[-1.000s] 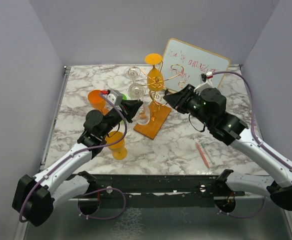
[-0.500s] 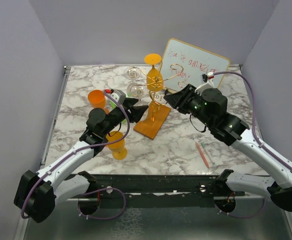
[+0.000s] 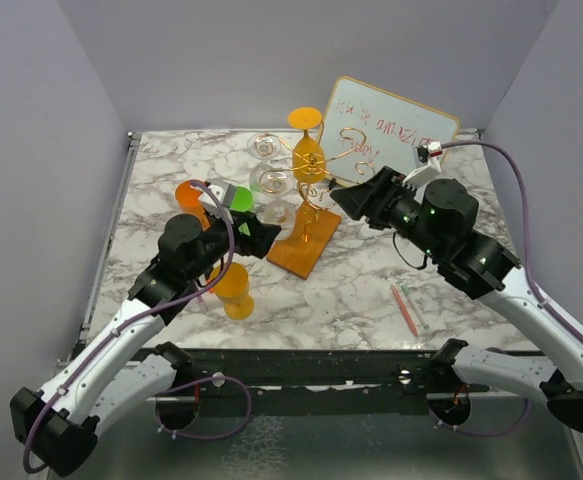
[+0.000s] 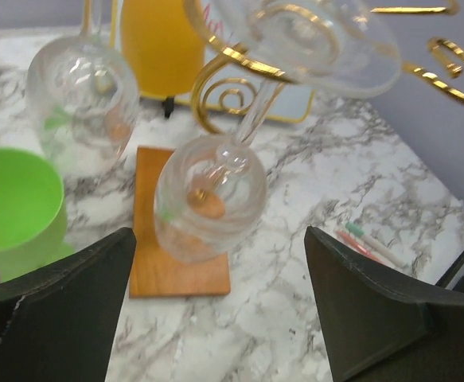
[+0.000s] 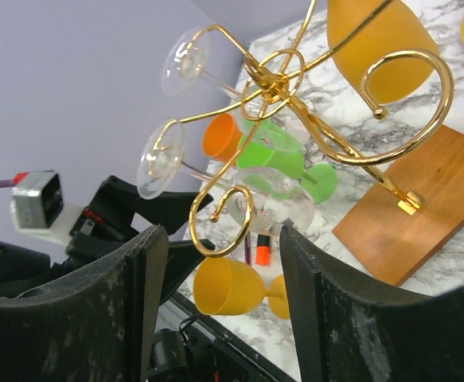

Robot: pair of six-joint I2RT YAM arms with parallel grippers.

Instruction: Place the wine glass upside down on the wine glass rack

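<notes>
The wine glass rack [image 3: 312, 178] is gold wire on an orange-brown wooden base [image 3: 306, 250]. A clear wine glass [image 4: 209, 195] hangs from it upside down, its foot [image 4: 319, 40] caught in a scroll arm, bowl just above the base. My left gripper [image 3: 258, 236] is open and empty, a little left of that glass [image 3: 280, 213]; in its wrist view the fingers [image 4: 56, 306] stand wide on either side below the bowl. On the rack's right side my right gripper [image 3: 349, 197] is open too, its fingers [image 5: 351, 318] flanking a low scroll [image 5: 232, 223] without touching it.
One more clear glass [image 3: 264, 148] and an orange glass [image 3: 308, 152] hang on the rack. An orange-yellow glass [image 3: 233, 288] stands on the marble by the left arm. A green glass [image 3: 239, 197] and an orange cup [image 3: 191, 195] stand left. Whiteboard [image 3: 386, 128] behind, pens [image 3: 404, 306] front right.
Both grippers have opened. The left one has let go of the clear glass and drawn back leftward, leaving it hanging on the rack. The right gripper has eased back to the right.
</notes>
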